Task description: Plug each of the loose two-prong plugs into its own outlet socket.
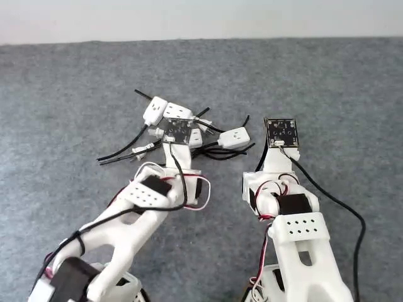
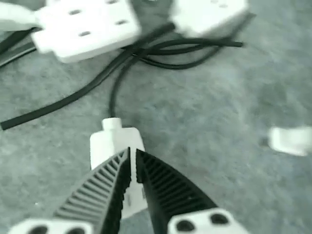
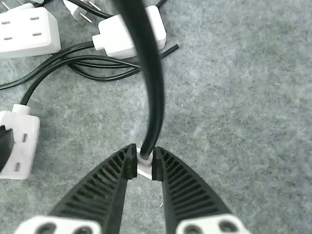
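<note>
In the right wrist view my right gripper [image 3: 143, 159] is shut on a small white plug [image 3: 144, 165] just above the grey mat, and its black cord [image 3: 151, 92] rises from the fingertips. My left gripper [image 2: 132, 155] is shut, its fingers lying over a white socket block [image 2: 113, 142] with a black cord; that block [image 3: 18, 141] shows its slots in the right wrist view. In the high view the left arm [image 1: 151, 195] ends at a cluster of white sockets [image 1: 177, 113] and loose plugs [image 1: 142, 150]. The right arm [image 1: 296, 220] stands beside another socket [image 1: 235, 137].
Tangled black cords [image 1: 217, 151] run between the sockets. A four-slot socket [image 2: 87, 27] and a second one [image 2: 207, 12] lie beyond the left gripper, with a blurred white piece [image 2: 290, 140] off to one side. The grey mat [image 1: 340, 94] is bare around the cluster.
</note>
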You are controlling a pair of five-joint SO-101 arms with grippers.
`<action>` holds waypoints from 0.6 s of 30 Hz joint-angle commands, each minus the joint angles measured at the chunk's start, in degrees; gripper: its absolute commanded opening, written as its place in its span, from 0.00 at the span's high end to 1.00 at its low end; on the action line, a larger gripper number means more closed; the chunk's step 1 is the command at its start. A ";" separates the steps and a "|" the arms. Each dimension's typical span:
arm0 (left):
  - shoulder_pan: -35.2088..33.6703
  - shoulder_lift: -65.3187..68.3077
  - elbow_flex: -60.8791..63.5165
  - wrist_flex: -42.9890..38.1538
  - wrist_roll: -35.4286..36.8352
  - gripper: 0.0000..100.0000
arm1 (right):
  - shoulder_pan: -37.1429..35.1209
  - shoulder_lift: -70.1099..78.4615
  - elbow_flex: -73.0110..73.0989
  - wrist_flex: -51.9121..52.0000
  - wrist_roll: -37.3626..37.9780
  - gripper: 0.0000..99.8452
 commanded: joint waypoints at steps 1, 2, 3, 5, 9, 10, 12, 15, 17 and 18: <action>-2.02 0.62 -2.24 -1.05 -0.62 0.99 | 0.40 -0.31 -3.25 -0.13 -0.18 0.99; -2.81 0.79 -1.98 -1.14 -0.62 0.99 | 0.31 -0.31 -3.25 0.22 -0.18 0.99; -3.43 0.88 -1.63 -1.23 -0.70 0.99 | 0.22 -0.40 -3.25 0.31 -0.18 0.99; -4.66 0.88 -1.54 -1.05 -0.79 0.99 | 0.22 -0.40 -3.34 0.40 -0.18 0.99; -5.36 0.44 -1.45 -1.05 -3.25 0.99 | 0.22 -0.40 -3.34 0.40 -0.18 0.99; -5.19 0.44 -1.45 -0.97 -3.16 0.99 | 0.22 -0.40 -3.34 0.40 -0.18 0.99; -4.84 0.44 -0.92 -0.97 -3.16 0.99 | 0.22 -0.40 -3.34 0.40 -0.18 0.99; -4.31 0.35 -0.48 -1.05 -3.16 0.99 | 0.22 -0.40 -3.34 0.40 -0.18 0.99; -4.48 0.26 -0.48 -0.97 -3.34 0.99 | 0.22 -0.40 -3.34 0.40 -0.18 0.99; -4.66 -0.09 -0.48 -0.88 -3.52 0.99 | 0.22 -0.40 -3.34 0.40 -0.18 0.99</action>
